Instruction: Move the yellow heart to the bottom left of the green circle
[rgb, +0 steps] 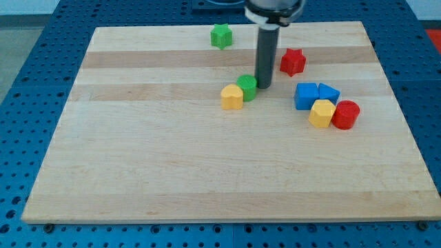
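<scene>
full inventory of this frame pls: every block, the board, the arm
green star: 1, green, near the board's top edge, left of the rod
red star: 1, red, right of the rod
green circle: 1, green, centre, right beside my tip on its left
yellow heart: 1, yellow, touching the green circle at its bottom left
blue blocks: 2, blue, side by side at the right; exact shapes unclear
yellow block: 1, yellow, below the blue pair
red cylinder: 1, red, right of that yellow block
wooden board: 1, light wood, on a blue pegboard base
my tip: 1 dark rod, just right of the green circle
</scene>
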